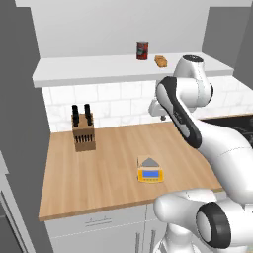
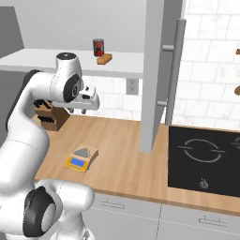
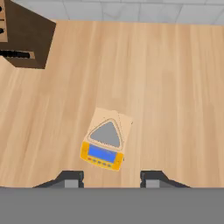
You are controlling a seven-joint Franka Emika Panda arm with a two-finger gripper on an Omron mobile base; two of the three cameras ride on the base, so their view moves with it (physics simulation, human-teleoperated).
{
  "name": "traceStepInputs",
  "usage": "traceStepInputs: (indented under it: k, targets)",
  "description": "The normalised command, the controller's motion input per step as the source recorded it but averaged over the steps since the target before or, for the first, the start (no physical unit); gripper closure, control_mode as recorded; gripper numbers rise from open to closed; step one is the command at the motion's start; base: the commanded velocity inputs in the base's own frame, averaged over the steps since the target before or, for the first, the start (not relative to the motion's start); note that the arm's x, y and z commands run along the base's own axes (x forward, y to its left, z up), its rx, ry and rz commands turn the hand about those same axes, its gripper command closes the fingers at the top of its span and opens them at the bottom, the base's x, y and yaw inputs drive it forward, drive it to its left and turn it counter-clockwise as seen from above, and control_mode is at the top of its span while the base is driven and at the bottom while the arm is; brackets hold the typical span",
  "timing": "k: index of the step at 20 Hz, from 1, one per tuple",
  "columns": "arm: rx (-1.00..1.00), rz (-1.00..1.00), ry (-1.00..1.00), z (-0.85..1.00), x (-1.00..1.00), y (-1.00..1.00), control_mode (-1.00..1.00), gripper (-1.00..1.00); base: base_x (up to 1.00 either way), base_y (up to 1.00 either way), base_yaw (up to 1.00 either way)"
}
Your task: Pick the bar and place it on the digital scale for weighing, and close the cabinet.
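The bar (image 1: pixel 160 61) (image 2: pixel 104 59), a small tan-orange block, lies on the bottom shelf of the open cabinet (image 1: pixel 123 69), beside a red can. The cabinet door (image 2: pixel 157 70) stands swung out over the counter, its long metal handle facing right. The digital scale (image 1: pixel 149 170) (image 2: pixel 82 158) (image 3: pixel 106 140), yellow with a grey platform and a blue display, sits on the wooden counter with nothing on it. My gripper (image 1: pixel 157 112) (image 2: pixel 86 110) (image 3: pixel 111 179) hangs open above the counter, pointing down over the scale, well below the shelf, and holds nothing.
A red can (image 1: pixel 142 50) (image 2: pixel 98 47) stands left of the bar. A wooden knife block (image 1: pixel 83 131) (image 2: pixel 49 115) (image 3: pixel 22 35) sits at the counter's back left. A black cooktop (image 2: pixel 204 159) lies right of the open door. White drawers (image 1: pixel 99 222) run under the counter.
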Motion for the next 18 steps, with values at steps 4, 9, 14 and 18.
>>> traceStepInputs:
  k: [4, 9, 14, 18]
  targets:
    - [0.00, 0.00, -0.11, 0.04, -0.36, 0.00, -1.00, -1.00, 0.00, 0.00, 0.00]
    - [0.00, 0.00, -0.30, 0.29, -0.37, 0.00, -1.00, -1.00, 0.00, 0.00, 0.00]
    - [-0.04, -0.01, -0.09, 0.91, -0.13, -0.01, -1.00, -1.00, 0.00, 0.00, 0.00]
    - [-0.01, 0.00, 0.00, 0.58, -0.07, -0.07, -1.00, -1.00, 0.00, 0.00, 0.00]
